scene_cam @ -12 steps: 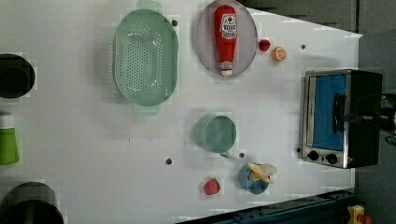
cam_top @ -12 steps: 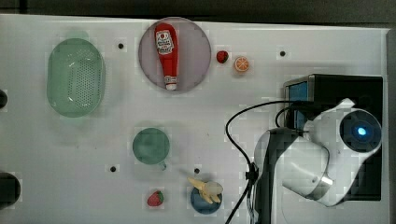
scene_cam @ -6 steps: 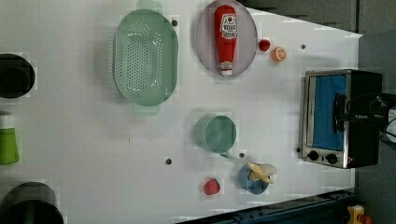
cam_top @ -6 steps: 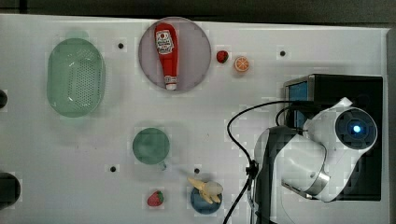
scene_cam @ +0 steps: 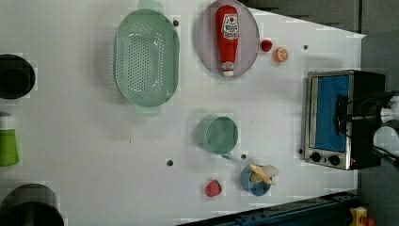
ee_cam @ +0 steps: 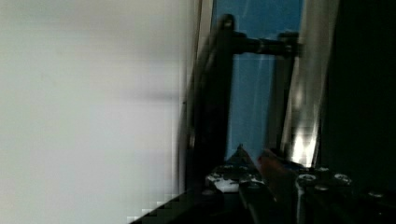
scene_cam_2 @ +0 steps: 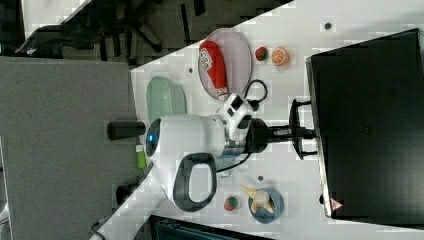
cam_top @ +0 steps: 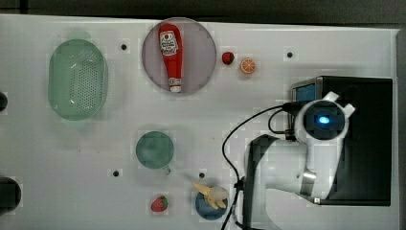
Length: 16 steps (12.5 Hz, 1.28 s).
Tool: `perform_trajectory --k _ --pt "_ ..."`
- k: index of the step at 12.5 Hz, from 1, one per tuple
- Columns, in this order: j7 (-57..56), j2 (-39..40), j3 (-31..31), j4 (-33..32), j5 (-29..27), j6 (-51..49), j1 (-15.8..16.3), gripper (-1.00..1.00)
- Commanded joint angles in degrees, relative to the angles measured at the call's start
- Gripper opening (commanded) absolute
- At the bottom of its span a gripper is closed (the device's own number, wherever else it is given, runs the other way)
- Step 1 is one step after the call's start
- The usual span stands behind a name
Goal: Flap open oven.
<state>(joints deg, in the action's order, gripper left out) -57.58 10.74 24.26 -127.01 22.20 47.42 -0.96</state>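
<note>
Left view, pincer [scene_cam: 339,114] narrowed around oven [scene_cam: 329,117] door handle [scene_cam: 338,113], ketchup label unreadable.

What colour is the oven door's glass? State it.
Blue-tinted; the oven door shows it best in the left view.

One oven [scene_cam: 339,117], one ketchup bottle [cam_top: 171,55] on one plate [cam_top: 203,52], one green colander [cam_top: 77,79], one teal cup [cam_top: 154,149], two strawberries [cam_top: 228,58] [cam_top: 159,203], one orange slice [cam_top: 247,65], one blue bowl [cam_top: 207,209].
</note>
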Motion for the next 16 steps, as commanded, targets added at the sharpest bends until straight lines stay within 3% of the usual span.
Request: perform_trajectory --k 1,5,10,16 --pt "12.4 0.8 -2.3 -0.6 4.7 -0.4 4.3 -0.65" --pt "25.6 2.8 -5.5 -1.8 12.0 -1.8 6.6 -0.65" --pt "40.1 8.7 -8.8 -1.6 15.7 -2.1 9.6 -0.65" --pt "41.0 14.2 -8.9 -1.2 15.7 1.6 11.5 -0.65"
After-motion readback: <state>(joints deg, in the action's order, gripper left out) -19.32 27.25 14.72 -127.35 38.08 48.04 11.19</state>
